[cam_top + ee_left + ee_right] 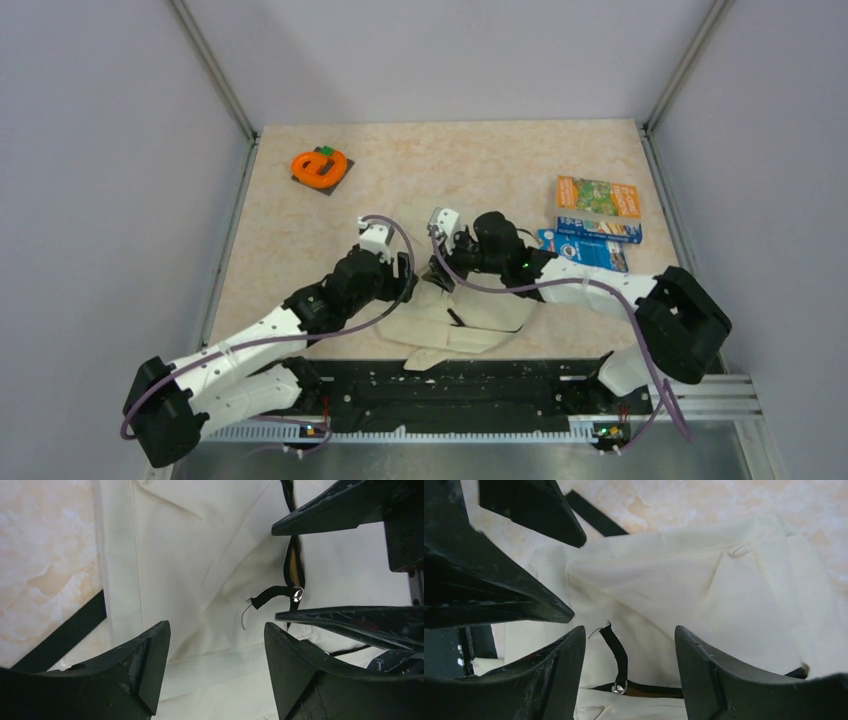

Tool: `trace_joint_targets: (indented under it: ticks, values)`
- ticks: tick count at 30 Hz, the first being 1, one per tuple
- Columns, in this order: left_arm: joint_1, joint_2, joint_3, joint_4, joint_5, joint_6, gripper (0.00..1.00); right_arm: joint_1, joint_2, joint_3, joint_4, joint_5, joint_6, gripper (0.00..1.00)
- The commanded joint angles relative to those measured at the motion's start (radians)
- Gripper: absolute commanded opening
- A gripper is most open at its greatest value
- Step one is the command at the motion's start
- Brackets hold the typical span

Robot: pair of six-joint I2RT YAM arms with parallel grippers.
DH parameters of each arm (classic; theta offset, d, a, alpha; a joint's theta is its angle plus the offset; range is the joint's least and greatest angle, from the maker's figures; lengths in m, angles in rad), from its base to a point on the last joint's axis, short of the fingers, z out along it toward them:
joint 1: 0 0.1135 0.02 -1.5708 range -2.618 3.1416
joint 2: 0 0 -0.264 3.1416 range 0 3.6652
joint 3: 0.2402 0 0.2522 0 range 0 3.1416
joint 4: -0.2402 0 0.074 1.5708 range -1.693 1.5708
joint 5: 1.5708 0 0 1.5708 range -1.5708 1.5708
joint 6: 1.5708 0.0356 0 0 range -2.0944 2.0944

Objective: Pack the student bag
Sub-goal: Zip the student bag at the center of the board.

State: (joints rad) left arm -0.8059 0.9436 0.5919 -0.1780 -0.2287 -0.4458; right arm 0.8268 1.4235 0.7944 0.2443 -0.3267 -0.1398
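Cream soft-fabric student bag (470, 322), black webbing and black zipper trim, lies crumpled near the middle of the marbled beige tabletop (300, 240), just beyond the arm bases. Both arms are bent inward over its far-left part.

Left gripper (216, 627): jaws well apart, nothing between them, hanging over plain cream cloth.

Right gripper (630, 629): jaws likewise spread wide and empty, above the zipper line.

The two tools crowd close together; the left wrist view catches the other arm's black fingers (345, 510) at its right edge.

Black fabric zipper pull tab (270, 596) with a small silver ring lies loose on the bag between the grippers. No finger appears to touch it. The zipper gapes slightly there, showing tan inside.

One flat black strap (65, 635) trails on the table beside the bag.

Far-left corner: orange ring-shaped item (320, 167) on a dark square base.

Right side, close beside the bag: orange flat booklet (598, 196), with a blue flat booklet (585, 250) just nearer.
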Motion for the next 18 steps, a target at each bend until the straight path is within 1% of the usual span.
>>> trace_joint_targets:
  ticks: [1,9,11,12,13,16,17,18]
  values:
    - [0.002,-0.073,-0.048,0.035,0.021,-0.079,0.74,0.013,0.079,0.089,-0.142,-0.053,-0.046,0.63]
    - [0.002,-0.178,-0.149,0.104,0.072,-0.053,0.73,0.028,0.149,0.145,-0.213,-0.036,-0.066,0.57]
    - [0.002,-0.185,-0.178,0.137,0.105,-0.039,0.73,0.034,0.159,0.153,-0.213,-0.019,-0.064,0.51]
    - [0.001,-0.185,-0.193,0.161,0.124,-0.03,0.73,0.036,0.164,0.153,-0.205,-0.008,-0.058,0.45]
    - [0.0,-0.182,-0.211,0.201,0.142,-0.021,0.73,0.037,0.17,0.156,-0.2,0.001,-0.05,0.36]
    - [-0.008,-0.16,-0.263,0.336,0.187,0.001,0.73,0.037,0.172,0.16,-0.163,0.047,0.0,0.06]
    - [-0.016,-0.147,-0.273,0.377,0.195,0.009,0.73,0.037,0.166,0.157,-0.147,0.06,0.017,0.0]
    - [-0.026,-0.131,-0.279,0.416,0.191,0.016,0.72,0.037,0.157,0.146,-0.132,0.074,0.032,0.0]
